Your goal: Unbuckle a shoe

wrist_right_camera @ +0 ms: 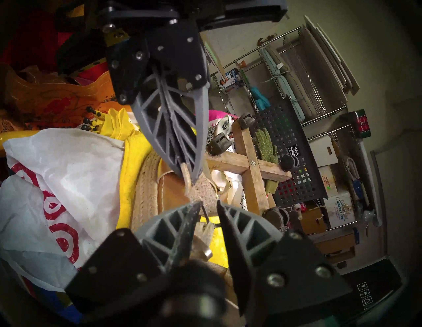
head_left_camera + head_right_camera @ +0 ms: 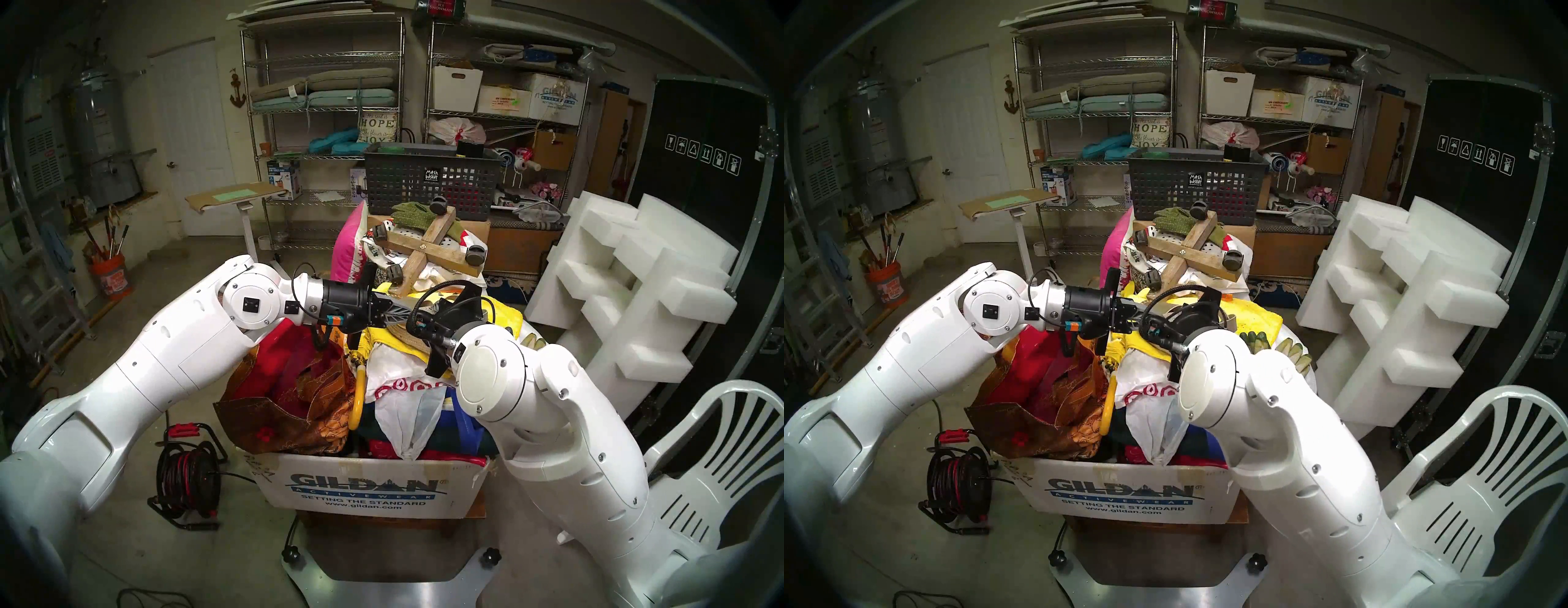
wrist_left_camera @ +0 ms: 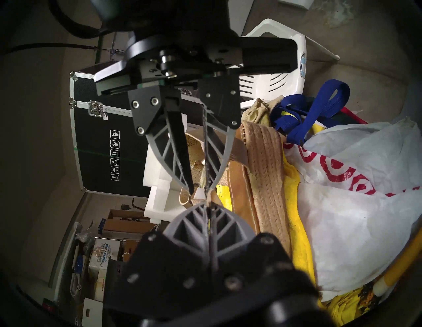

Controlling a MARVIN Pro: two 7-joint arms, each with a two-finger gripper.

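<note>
The sandal (image 3: 265, 182), with braided jute sole and tan footbed, lies at frame centre on a yellow cloth (image 3: 294, 228). The left gripper (image 3: 209, 202) pinches its thin strap (image 1: 186, 175); the right gripper (image 1: 206, 206) stands slightly parted around the buckle end.

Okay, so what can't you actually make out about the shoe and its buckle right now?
- Head views: shoe mostly hidden behind the right arm.
- Right wrist view: buckle blurred near the lens; fastened or not, unclear.
- Left wrist view: gold toe band largely behind the right gripper.
</note>
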